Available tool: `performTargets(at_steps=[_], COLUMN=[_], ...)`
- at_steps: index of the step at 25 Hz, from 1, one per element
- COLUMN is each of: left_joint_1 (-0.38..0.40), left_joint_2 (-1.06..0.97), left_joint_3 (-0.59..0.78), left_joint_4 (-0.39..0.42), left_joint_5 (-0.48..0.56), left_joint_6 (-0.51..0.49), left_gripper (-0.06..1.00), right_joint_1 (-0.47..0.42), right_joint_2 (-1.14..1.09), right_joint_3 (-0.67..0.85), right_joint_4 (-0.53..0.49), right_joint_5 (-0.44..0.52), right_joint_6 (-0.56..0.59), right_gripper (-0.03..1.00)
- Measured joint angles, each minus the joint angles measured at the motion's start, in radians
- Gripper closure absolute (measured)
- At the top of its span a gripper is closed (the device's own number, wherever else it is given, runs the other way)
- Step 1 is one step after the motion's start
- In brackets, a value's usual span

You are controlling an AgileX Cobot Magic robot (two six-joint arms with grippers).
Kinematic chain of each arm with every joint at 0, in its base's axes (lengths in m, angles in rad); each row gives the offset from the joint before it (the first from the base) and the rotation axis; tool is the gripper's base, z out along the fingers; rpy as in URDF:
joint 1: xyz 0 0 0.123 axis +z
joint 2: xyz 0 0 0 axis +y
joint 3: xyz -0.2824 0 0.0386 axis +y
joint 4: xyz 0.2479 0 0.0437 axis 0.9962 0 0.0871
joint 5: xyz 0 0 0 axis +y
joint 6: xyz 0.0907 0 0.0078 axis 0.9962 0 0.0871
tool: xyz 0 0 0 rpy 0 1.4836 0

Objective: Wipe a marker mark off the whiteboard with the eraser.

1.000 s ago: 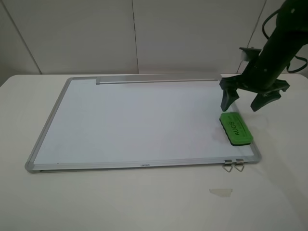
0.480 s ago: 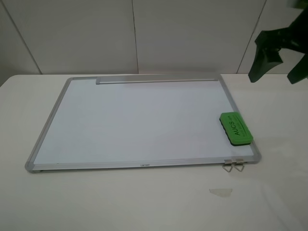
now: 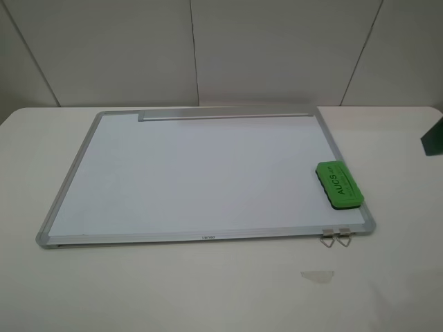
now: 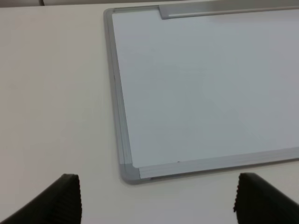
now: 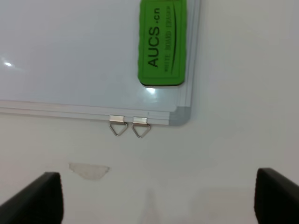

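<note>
Both pincers sit pulled back off the board, holding nothing. The right gripper [image 5: 159, 196] has its two dark fingers spread wide apart over bare table, just off the board's near right corner; from the high camera only a dark sliver of it shows at the right edge. The left gripper [image 4: 156, 200] is likewise wide apart, hanging over the table by the near left corner.

Outward from the right one lies the eraser [image 3: 339, 184], flat on the whiteboard [image 3: 208, 173] close against its right frame near that corner, lettering up, nobody touching it. I cannot find the marker mark anywhere; the white face looks clean in all three views. So I'd judge the wiping finished, with nothing obvious left.

Counting: one whiteboard, one eraser, two metal clips [image 5: 129, 126] on the near edge, one grey tray strip [image 3: 225, 114] along the far edge, and one faint smudge [image 3: 317, 276] on the table [image 3: 208, 290].
</note>
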Motion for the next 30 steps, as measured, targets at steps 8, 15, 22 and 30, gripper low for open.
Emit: performTargets(at_steps=[8, 15, 22, 30], left_joint_1=[0.0, 0.0, 0.0, 0.0], left_joint_2=[0.0, 0.0, 0.0, 0.0], left_joint_3=[0.0, 0.0, 0.0, 0.0], left_joint_4=[0.0, 0.0, -0.007, -0.007], left_joint_5=[0.0, 0.0, 0.0, 0.0], left_joint_6=[0.0, 0.0, 0.0, 0.0], left_gripper=[0.26, 0.26, 0.26, 0.26], right_joint_1=[0.0, 0.0, 0.0, 0.0], right_joint_2=[-0.39, -0.674, -0.886, -0.958], right_joint_3=[0.29, 0.382, 0.382, 0.384], right_joint_4=[-0.025, -0.025, -0.025, -0.025], right_joint_5=[-0.131, -0.14, -0.142, -0.143], right_joint_6=[0.001, 0.001, 0.001, 0.001], right_gripper=[0.15, 0.15, 0.15, 0.15])
